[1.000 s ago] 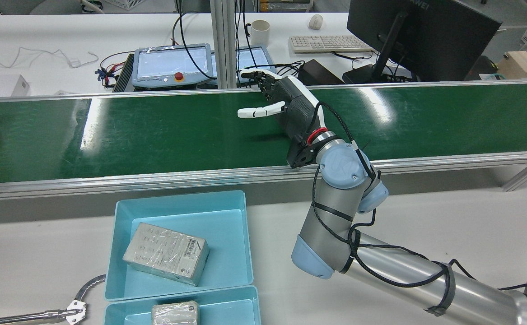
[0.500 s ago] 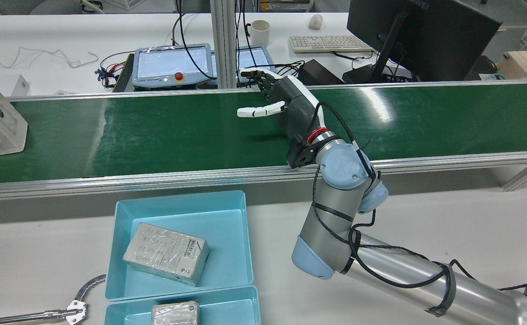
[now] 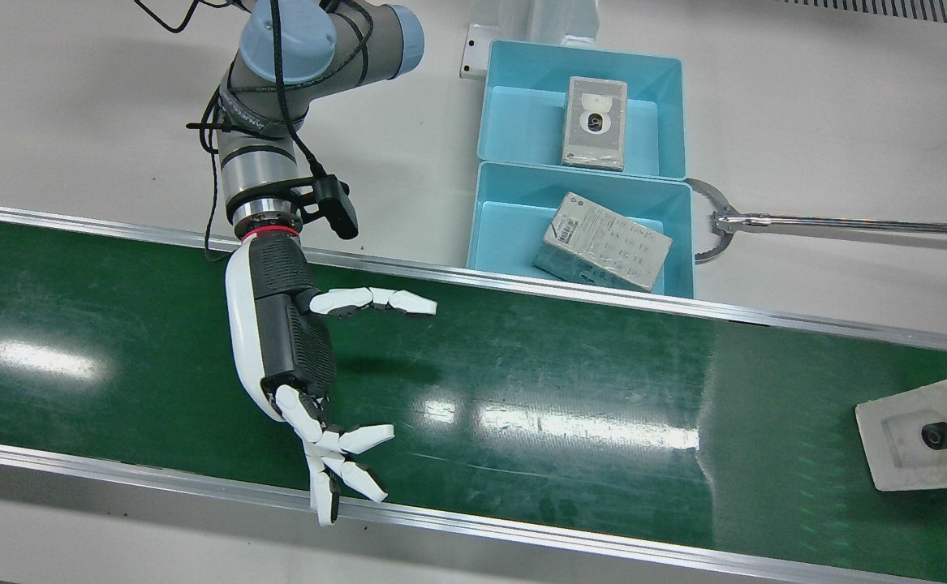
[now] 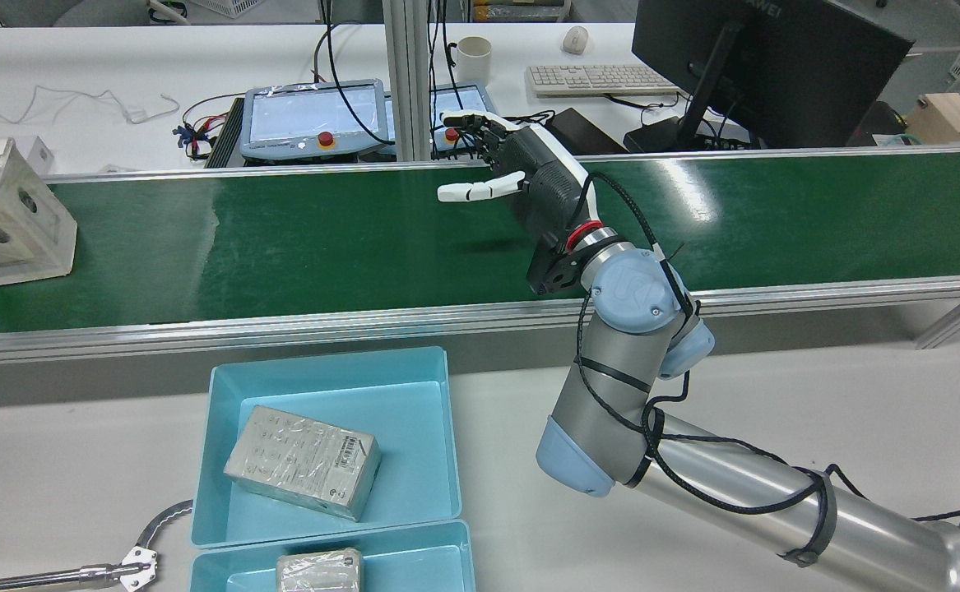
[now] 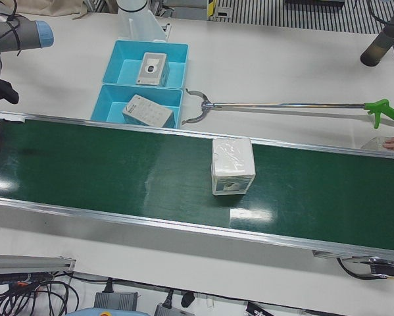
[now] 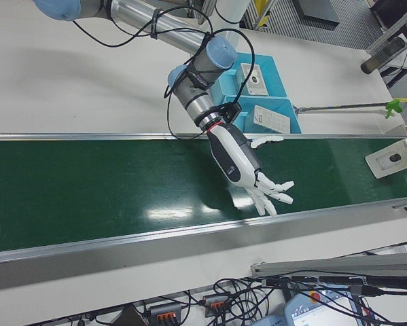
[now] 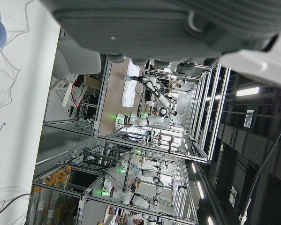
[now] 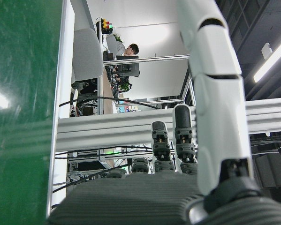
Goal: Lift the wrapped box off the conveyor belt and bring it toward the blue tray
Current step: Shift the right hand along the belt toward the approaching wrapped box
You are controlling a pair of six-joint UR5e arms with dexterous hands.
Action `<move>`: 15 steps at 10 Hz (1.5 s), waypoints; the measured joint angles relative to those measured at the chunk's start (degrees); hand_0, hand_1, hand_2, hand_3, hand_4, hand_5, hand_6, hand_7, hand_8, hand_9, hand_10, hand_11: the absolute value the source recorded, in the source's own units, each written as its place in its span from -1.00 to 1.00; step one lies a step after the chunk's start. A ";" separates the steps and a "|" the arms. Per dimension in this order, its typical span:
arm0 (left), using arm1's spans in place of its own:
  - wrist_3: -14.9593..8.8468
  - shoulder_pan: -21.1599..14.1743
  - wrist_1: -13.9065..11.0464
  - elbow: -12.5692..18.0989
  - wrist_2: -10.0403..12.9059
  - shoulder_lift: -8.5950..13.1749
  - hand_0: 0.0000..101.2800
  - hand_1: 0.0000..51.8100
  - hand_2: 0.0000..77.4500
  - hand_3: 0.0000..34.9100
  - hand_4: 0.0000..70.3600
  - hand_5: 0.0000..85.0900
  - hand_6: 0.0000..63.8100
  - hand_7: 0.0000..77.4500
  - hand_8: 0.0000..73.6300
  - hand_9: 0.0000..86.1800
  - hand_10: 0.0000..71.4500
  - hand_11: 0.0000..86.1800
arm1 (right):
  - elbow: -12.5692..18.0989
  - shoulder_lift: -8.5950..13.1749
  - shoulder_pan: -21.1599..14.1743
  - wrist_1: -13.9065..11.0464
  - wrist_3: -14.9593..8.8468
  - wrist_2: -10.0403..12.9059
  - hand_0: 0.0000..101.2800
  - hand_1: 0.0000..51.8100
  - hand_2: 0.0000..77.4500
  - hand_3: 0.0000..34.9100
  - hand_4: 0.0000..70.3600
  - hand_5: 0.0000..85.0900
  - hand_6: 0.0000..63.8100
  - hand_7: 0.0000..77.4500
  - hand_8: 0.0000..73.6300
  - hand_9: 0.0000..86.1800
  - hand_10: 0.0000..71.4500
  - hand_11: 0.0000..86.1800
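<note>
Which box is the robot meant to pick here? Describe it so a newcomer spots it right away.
Find the long green conveyor belt crossing the station. The wrapped box sits on it alone, well to the side of the open right robot hand that hovers over the belt. The two similar boxes lie inside the blue trays off the belt; this is the only one on green.

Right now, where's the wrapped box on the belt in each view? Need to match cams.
Front view: wrapped box at the right edge, on the belt.
Rear view: far left, on the belt.
Left-front view: mid-frame, on the belt.
Right-front view: right edge, on the belt.
Left hand view: not in it.
Right hand view: not in it.
Shared landmark: the blue tray beside the belt, with the open right hand further along.
</note>
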 joint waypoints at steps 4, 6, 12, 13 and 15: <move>0.00 0.00 0.00 0.00 0.00 0.00 -1.00 -1.00 -0.99 -1.00 -1.00 -0.97 -0.98 -0.99 -0.99 -1.00 -0.98 -0.99 | 0.38 0.77 3.12 -4.01 0.03 -3.29 0.03 -0.24 -0.44 -1.00 -0.46 -0.13 -0.71 -0.66 -0.91 -0.86 -1.00 -0.97; 0.00 0.00 0.00 0.00 0.00 0.00 -1.00 -1.00 -0.99 -1.00 -1.00 -0.97 -0.98 -1.00 -0.99 -1.00 -0.98 -0.99 | 0.27 0.87 2.42 -3.18 -0.02 -3.29 -0.01 -0.41 -0.66 -1.00 -0.52 -0.18 -0.71 -0.70 -0.94 -0.86 -1.00 -0.97; 0.00 0.00 0.00 0.00 0.00 0.00 -1.00 -1.00 -0.99 -1.00 -1.00 -0.97 -0.98 -0.99 -0.99 -1.00 -0.98 -0.99 | -0.72 0.94 0.51 -2.46 -0.16 -3.07 -0.03 -0.39 -0.69 -1.00 -0.60 -0.23 -0.74 -0.72 -0.94 -0.90 -1.00 -0.97; 0.00 0.00 0.00 0.00 0.00 0.00 -1.00 -1.00 -0.97 -1.00 -1.00 -0.97 -0.98 -0.99 -0.99 -0.99 -0.98 -0.99 | -0.78 0.91 0.40 -2.45 -0.13 -3.04 -0.02 -0.41 -0.72 -1.00 -0.58 -0.27 -0.76 -0.76 -0.94 -0.90 -1.00 -0.97; 0.00 0.00 0.00 0.00 0.00 0.00 -1.00 -1.00 -0.99 -1.00 -1.00 -0.97 -0.98 -0.99 -0.99 -1.00 -0.98 -0.99 | -0.86 0.88 0.20 -2.42 -0.07 -2.97 -0.02 -0.37 -0.69 -1.00 -0.58 -0.27 -0.76 -0.76 -0.94 -0.90 -1.00 -0.97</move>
